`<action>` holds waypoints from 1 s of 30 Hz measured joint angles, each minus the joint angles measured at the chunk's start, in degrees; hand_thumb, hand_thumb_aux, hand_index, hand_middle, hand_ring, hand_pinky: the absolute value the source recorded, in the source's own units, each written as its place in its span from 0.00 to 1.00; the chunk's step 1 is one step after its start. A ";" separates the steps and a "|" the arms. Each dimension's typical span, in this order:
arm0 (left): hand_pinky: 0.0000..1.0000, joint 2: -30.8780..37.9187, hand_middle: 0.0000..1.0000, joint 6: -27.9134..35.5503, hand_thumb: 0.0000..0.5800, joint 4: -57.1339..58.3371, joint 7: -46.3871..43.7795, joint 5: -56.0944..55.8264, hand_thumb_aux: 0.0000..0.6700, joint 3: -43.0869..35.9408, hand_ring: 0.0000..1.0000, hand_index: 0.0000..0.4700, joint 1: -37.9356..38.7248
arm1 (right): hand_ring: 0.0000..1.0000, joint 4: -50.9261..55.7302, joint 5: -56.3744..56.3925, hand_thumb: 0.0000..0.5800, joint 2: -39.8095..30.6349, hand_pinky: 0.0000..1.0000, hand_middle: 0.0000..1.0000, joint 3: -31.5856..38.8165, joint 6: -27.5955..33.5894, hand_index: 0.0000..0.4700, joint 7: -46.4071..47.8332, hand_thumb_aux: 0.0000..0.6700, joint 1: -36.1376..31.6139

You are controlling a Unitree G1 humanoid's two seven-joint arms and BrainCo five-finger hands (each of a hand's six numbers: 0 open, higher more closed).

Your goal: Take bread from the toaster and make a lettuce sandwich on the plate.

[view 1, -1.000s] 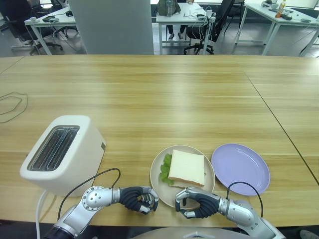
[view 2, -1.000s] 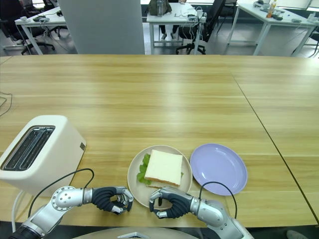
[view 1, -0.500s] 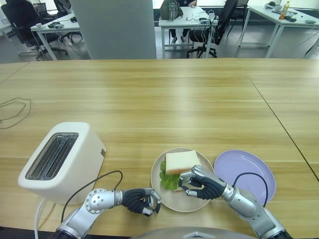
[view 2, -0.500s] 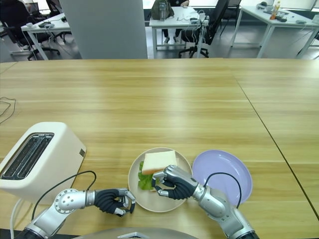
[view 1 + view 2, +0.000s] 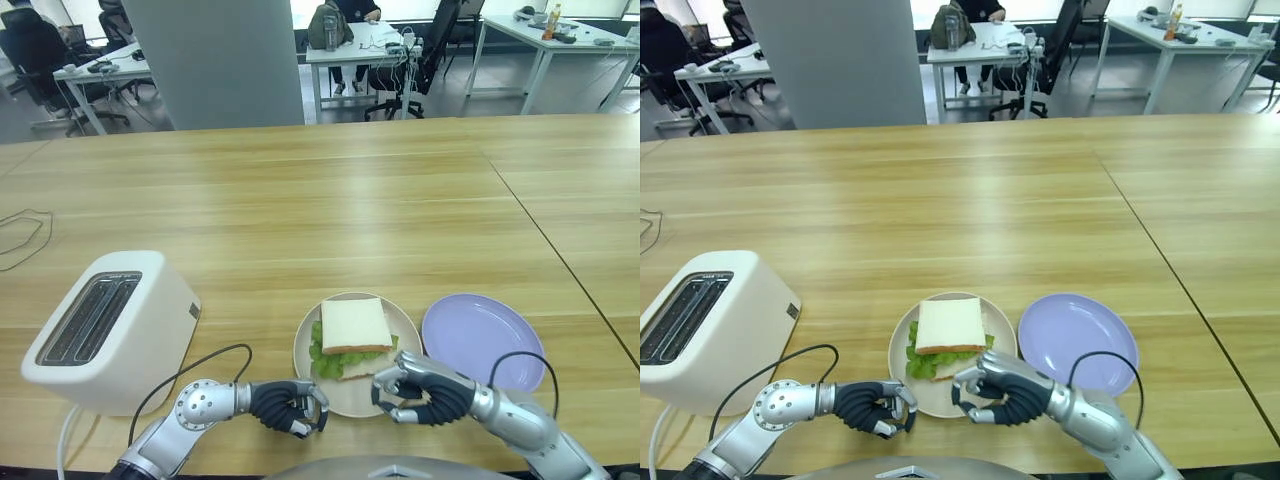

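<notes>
In the left eye view, the sandwich [image 5: 353,328] lies on the beige plate [image 5: 348,398]. A white bread slice is on top, and lettuce [image 5: 333,363] frills out along its 6 to 8 o'clock edge. The toaster [image 5: 105,330] stands at the plate's 9 o'clock, well apart from it. The left hand [image 5: 287,406] rests on the wooden table [image 5: 300,200] at the plate's 7 o'clock, just beside the rim. Its fingers are curled in on themselves and hold nothing. The right hand [image 5: 425,392] sits at the plate's 5 o'clock, likewise curled and empty.

In the right eye view, a purple plate [image 5: 1072,330] lies at the beige plate's 3 o'clock, just beside it. The right hand's fingertips [image 5: 965,385] hang over the beige plate's near rim, short of the lettuce. Whether they actually touch the rim is hard to tell from this angle.
</notes>
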 measured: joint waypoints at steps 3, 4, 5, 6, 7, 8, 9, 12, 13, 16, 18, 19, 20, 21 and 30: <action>1.00 2.50 1.00 1.36 1.00 -1.93 -3.61 -3.85 1.00 -0.21 1.00 0.98 3.56 | 1.00 -4.44 8.82 1.00 -6.10 1.00 1.00 0.07 2.66 0.98 6.06 1.00 2.74; 1.00 3.14 1.00 1.84 1.00 -2.05 -4.42 -4.36 1.00 -0.26 1.00 0.98 4.17 | 1.00 -5.48 10.19 1.00 -7.23 1.00 1.00 -0.03 3.08 0.98 7.35 1.00 3.50; 1.00 3.18 1.00 2.29 1.00 -2.11 -5.04 -4.66 1.00 -0.22 1.00 0.98 4.10 | 1.00 -5.97 10.96 1.00 -8.44 1.00 1.00 -0.05 3.65 0.98 8.82 1.00 4.72; 1.00 2.88 1.00 2.53 1.00 -2.53 -5.28 -4.70 1.00 -0.31 1.00 0.98 4.07 | 1.00 -5.72 10.61 1.00 -9.07 1.00 1.00 -0.08 4.29 0.98 9.93 1.00 5.32; 1.00 2.79 1.00 2.55 1.00 -2.68 -5.39 -4.67 1.00 -0.41 1.00 0.98 3.89 | 1.00 -5.48 10.43 1.00 -9.09 1.00 1.00 -0.09 4.67 0.98 10.35 1.00 5.25; 1.00 2.77 1.00 2.64 1.00 -2.65 -5.42 -4.16 1.00 -0.59 1.00 0.98 3.58 | 1.00 -4.72 8.33 1.00 -8.55 1.00 1.00 -0.05 4.97 0.98 10.61 1.00 4.61; 1.00 2.76 1.00 2.72 1.00 -2.61 -5.44 -3.51 1.00 -0.85 1.00 0.98 3.25 | 1.00 -3.31 5.83 1.00 -7.79 1.00 1.00 0.06 5.22 0.98 10.79 1.00 3.98; 1.00 2.06 1.00 3.01 1.00 -1.95 -5.24 -1.34 1.00 -1.61 1.00 0.98 1.23 | 1.00 0.91 -1.62 1.00 -5.55 1.00 1.00 1.21 5.86 0.98 10.58 1.00 3.45; 1.00 1.21 1.00 2.99 1.00 -2.23 -4.89 -0.69 1.00 -2.11 1.00 0.98 0.26 | 1.00 2.90 -4.64 1.00 -5.04 1.00 1.00 1.39 6.29 0.98 10.27 1.00 3.34; 1.00 1.25 1.00 2.90 1.00 -1.65 -4.04 1.78 1.00 -2.39 1.00 0.98 0.86 | 1.00 5.62 -10.90 1.00 -2.44 1.00 1.00 2.36 6.50 0.98 8.89 1.00 2.60; 1.00 0.91 1.00 2.50 1.00 -0.27 -3.17 3.33 1.00 -2.90 1.00 0.98 1.72 | 1.00 7.17 -14.46 1.00 -0.67 1.00 1.00 2.63 6.33 0.98 7.35 1.00 0.51; 1.00 0.31 1.00 2.13 1.00 -0.26 -2.62 3.58 1.00 -3.14 1.00 0.98 1.23 | 1.00 8.23 -16.66 1.00 0.55 1.00 1.00 2.71 6.20 0.98 6.24 1.00 -1.16; 1.00 0.10 1.00 2.03 1.00 -0.14 -2.26 3.96 1.00 -3.29 1.00 0.98 1.00 | 1.00 8.92 -18.18 1.00 1.92 1.00 1.00 2.96 6.23 0.98 5.42 1.00 -2.09; 1.00 0.00 1.00 1.94 1.00 0.01 -1.94 4.69 1.00 -3.48 1.00 0.98 0.21 | 1.00 9.77 -19.58 1.00 3.27 1.00 1.00 3.46 6.18 0.98 4.55 1.00 -2.64; 1.00 -0.60 1.00 1.60 1.00 5.11 3.01 14.68 1.00 -5.65 1.00 0.98 -4.26 | 1.00 16.69 -28.75 1.00 8.98 1.00 1.00 5.64 6.14 0.98 -2.46 1.00 -8.49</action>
